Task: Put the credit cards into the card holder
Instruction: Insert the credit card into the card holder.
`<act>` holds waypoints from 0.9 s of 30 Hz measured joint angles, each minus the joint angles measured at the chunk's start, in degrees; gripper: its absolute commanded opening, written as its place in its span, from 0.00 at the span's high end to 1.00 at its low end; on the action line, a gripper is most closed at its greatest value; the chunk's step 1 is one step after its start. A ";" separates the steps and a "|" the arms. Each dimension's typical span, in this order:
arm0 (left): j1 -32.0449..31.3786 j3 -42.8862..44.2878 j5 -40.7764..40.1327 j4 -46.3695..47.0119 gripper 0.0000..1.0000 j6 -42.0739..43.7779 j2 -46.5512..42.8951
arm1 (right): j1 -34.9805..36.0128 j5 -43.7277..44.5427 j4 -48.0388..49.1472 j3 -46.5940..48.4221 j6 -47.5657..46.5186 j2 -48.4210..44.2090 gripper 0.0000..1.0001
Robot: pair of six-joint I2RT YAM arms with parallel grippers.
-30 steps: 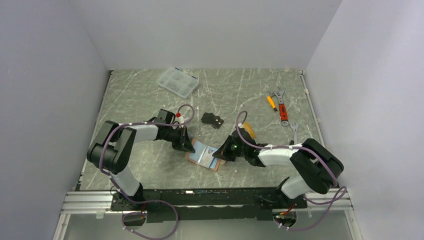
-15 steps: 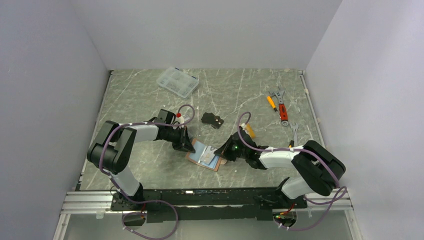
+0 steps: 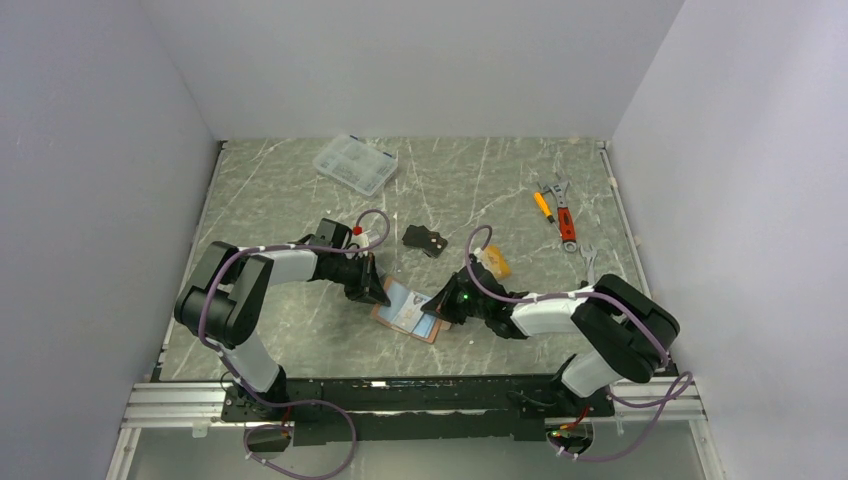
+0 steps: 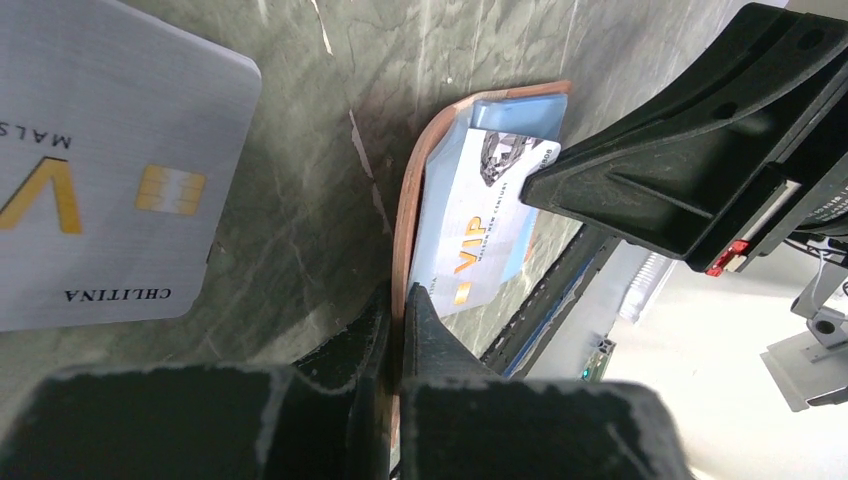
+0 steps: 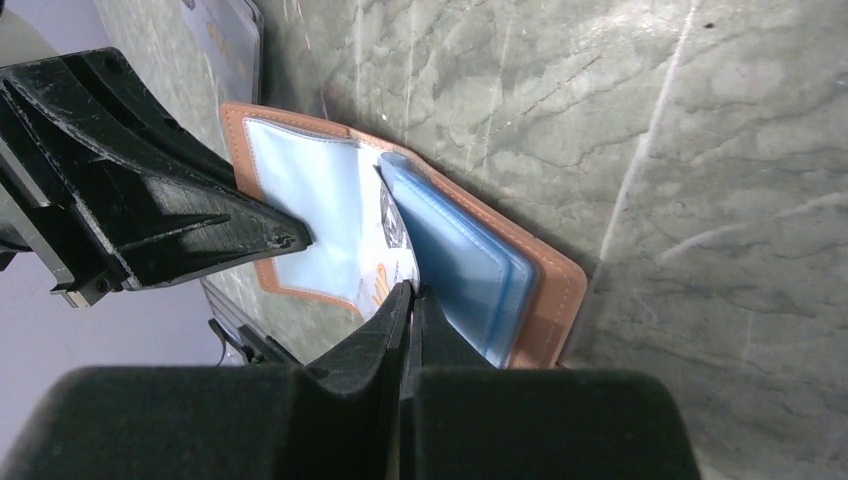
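Observation:
The card holder (image 3: 392, 318) lies open at the near middle of the table, pinkish-brown with blue sleeves (image 5: 455, 265). My left gripper (image 3: 378, 293) is shut on the edge of its cover (image 4: 405, 215), with the leather pinched between the jaws (image 4: 398, 300). My right gripper (image 5: 410, 290) is shut on a pale card printed VIP (image 4: 470, 230), whose far end lies inside the holder by the sleeves. A silver-grey card (image 4: 100, 170) lies flat beside the holder. Behind it, a black card (image 3: 425, 240) and an orange-gold card (image 3: 497, 264) rest on the table.
A clear plastic compartment box (image 3: 355, 163) stands at the back left. A screwdriver and wrenches (image 3: 560, 215) lie at the back right, another wrench (image 3: 589, 262) nearer. White walls close in three sides.
My right gripper has shifted slightly left toward the holder with the pale card in it. The left arm has kept still, holding the cover.

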 measured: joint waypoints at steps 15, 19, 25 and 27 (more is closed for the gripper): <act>-0.13 0.00 -0.39 -0.13 0.89 0.00 0.00 | 0.26 -0.44 -0.55 2.25 -0.44 2.12 1.00; -0.20 0.00 -0.74 -0.22 0.82 0.00 0.00 | 0.20 -0.55 -0.87 3.76 -0.55 4.02 1.00; -0.31 0.00 -1.27 -0.37 0.79 0.00 0.00 | 0.20 -0.42 -0.90 4.31 -0.44 4.63 1.00; -0.31 0.00 -1.29 -0.42 0.79 0.00 0.00 | 0.20 -0.13 -0.90 4.31 -0.28 4.63 1.00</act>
